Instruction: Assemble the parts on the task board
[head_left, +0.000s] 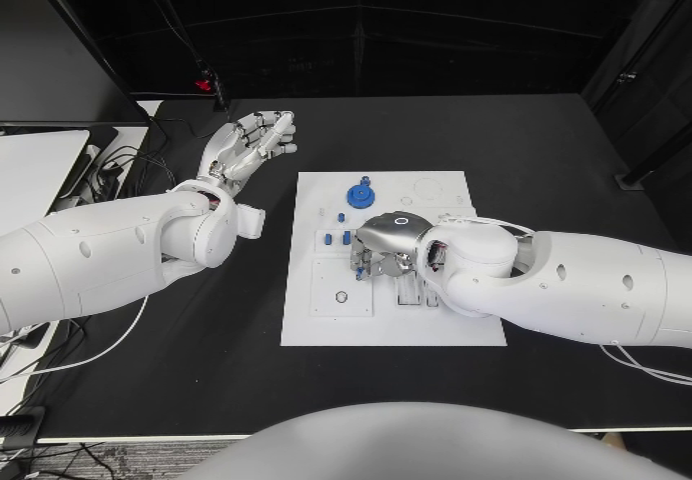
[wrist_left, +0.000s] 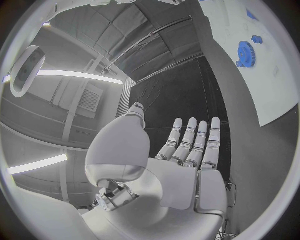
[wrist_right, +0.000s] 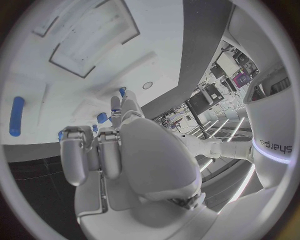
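The task board (head_left: 454, 330) lies in the middle of the surface (head_left: 577, 150), between my two arms. My right hand (head_left: 387, 250) hangs over the board's middle, and small parts (head_left: 343, 238) stand on the board just beside my fingers (wrist_right: 128, 107), toward my left hand. A gear part (head_left: 359, 193) sits on the board beyond those fingers. My left hand (head_left: 253, 143) hovers off the board, over the bare surface, well apart from the gear.
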